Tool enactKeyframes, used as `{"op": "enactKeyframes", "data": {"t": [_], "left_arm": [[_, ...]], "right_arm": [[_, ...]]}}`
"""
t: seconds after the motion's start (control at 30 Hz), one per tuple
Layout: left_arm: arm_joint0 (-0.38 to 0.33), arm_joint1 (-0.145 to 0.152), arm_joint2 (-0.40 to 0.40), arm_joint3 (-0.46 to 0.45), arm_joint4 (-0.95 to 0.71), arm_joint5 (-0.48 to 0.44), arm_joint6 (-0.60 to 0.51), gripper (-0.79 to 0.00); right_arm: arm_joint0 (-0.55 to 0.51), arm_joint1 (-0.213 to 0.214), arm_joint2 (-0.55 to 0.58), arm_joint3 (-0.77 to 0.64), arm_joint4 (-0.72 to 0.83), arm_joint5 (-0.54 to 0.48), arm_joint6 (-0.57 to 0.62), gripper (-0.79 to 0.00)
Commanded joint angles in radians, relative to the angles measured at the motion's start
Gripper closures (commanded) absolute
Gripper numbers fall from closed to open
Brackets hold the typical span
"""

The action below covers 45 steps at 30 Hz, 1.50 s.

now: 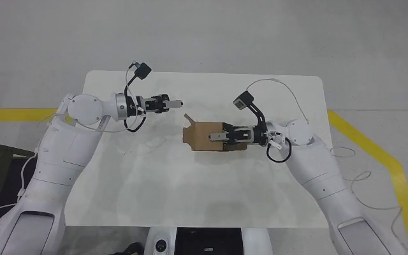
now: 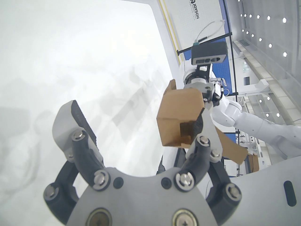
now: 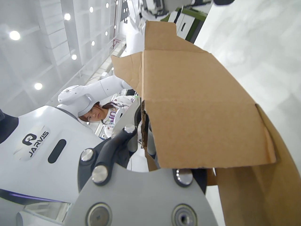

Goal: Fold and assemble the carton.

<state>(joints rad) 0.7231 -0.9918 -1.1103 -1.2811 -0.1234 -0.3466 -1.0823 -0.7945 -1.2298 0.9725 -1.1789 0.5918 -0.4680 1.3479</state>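
A brown cardboard carton (image 1: 203,136) is near the middle of the white table, partly formed, with flaps sticking out at its left end. My right gripper (image 1: 218,136) is shut on one wall of the carton (image 3: 195,109). One finger (image 3: 131,118) shows outside the wall; the other is hidden by cardboard. My left gripper (image 1: 172,102) hangs open to the carton's upper left, apart from it, with nothing between its fingers (image 2: 75,118). From the left wrist the carton (image 2: 178,116) stands beyond the fingertips with one end open.
The white table (image 1: 159,185) has bare surface in front of and to the left of the carton. Its far edge runs close behind my left gripper. Yellow floor tape (image 1: 357,137) lies off the right side.
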Motion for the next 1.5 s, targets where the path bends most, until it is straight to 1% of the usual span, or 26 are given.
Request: {"op": "enactKeyframes", "data": {"t": [0.0,0.17,0.33,0.57,0.9,1.47], "left_arm": [[-0.005,-0.002,0.007,0.007,0.003,-0.003,0.004,-0.785],[-0.006,-0.007,0.028,0.005,0.006,-0.004,0.006,-0.785],[0.000,-0.009,0.038,-0.013,-0.001,-0.009,-0.006,-0.785],[0.016,-0.002,0.022,-0.027,-0.006,-0.014,-0.029,-0.785],[0.050,0.007,0.002,-0.057,-0.024,-0.006,-0.051,-0.785],[0.063,0.008,0.007,-0.093,-0.034,0.012,-0.051,-0.785]], "right_arm": [[0.003,-0.003,-0.013,-0.005,0.007,0.009,0.013,0.000],[0.013,-0.010,-0.039,-0.021,0.021,0.020,0.024,0.000],[0.027,-0.014,-0.044,-0.009,0.022,0.004,0.008,0.000],[0.029,-0.012,-0.013,0.046,0.011,-0.045,-0.059,0.000],[0.019,-0.011,0.011,0.043,-0.010,-0.056,-0.121,0.000],[0.056,-0.041,-0.050,0.050,0.010,-0.071,-0.118,0.000]]}}
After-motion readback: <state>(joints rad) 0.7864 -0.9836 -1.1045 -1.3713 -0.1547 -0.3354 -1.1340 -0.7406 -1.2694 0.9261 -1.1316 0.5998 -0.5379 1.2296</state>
